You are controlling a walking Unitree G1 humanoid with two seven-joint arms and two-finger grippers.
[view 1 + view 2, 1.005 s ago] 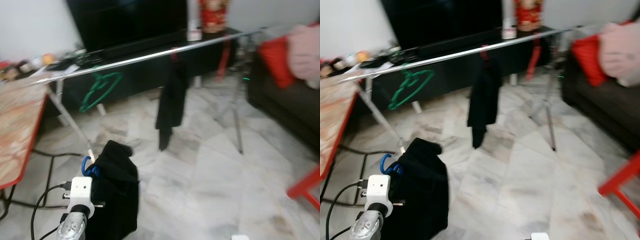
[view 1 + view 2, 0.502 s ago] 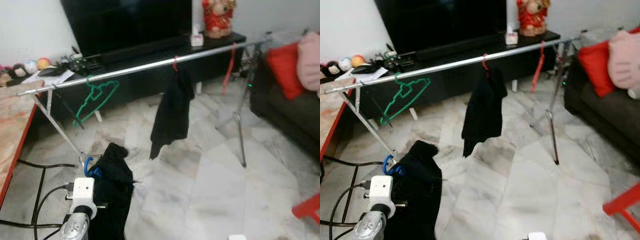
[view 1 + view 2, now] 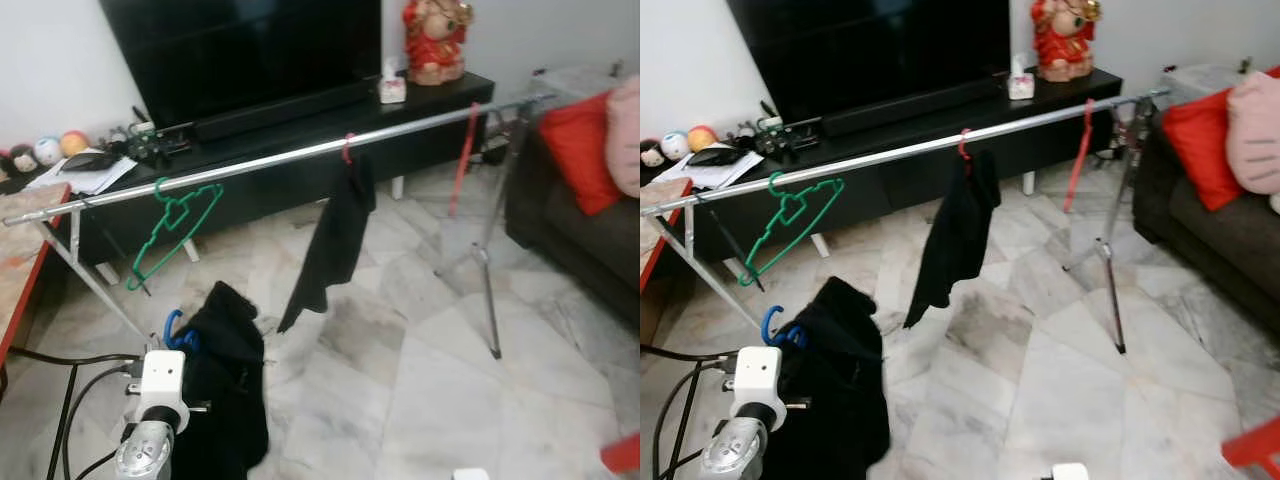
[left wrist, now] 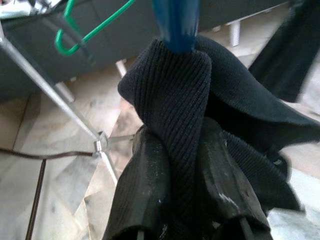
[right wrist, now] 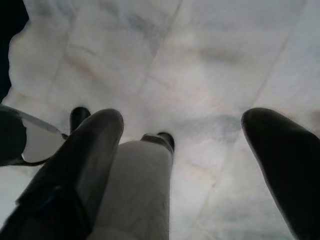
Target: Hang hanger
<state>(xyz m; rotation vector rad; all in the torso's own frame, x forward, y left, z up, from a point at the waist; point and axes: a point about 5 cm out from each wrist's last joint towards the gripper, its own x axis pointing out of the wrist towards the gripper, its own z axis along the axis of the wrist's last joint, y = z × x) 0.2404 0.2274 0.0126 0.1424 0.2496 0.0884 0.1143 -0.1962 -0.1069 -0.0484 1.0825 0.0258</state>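
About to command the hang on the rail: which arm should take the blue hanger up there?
Left. The left gripper is shut on the black knit garment carried by the blue hanger, below the rail. The right gripper is open over bare marble floor, holding nothing.

- Large black television (image 3: 240,45) against the white wall, standing on a long black cabinet (image 3: 300,150).
- Red figurine (image 3: 433,40) on the cabinet's right end; small white box (image 3: 391,88) just beside it.
- Coloured balls (image 3: 702,136) and loose papers (image 3: 80,172) on the cabinet's left end.
- Dark sofa (image 3: 1225,235) at the right edge, with a red cushion (image 3: 1195,125) and a pink cushion (image 3: 1252,120) touching.
- Pale marble floor tiles (image 3: 430,390); black cables (image 3: 70,385) trailing across them at lower left.
- Red-edged table (image 3: 18,290) at far left.
- Red object (image 3: 1252,448) at lower right corner, unclear what.
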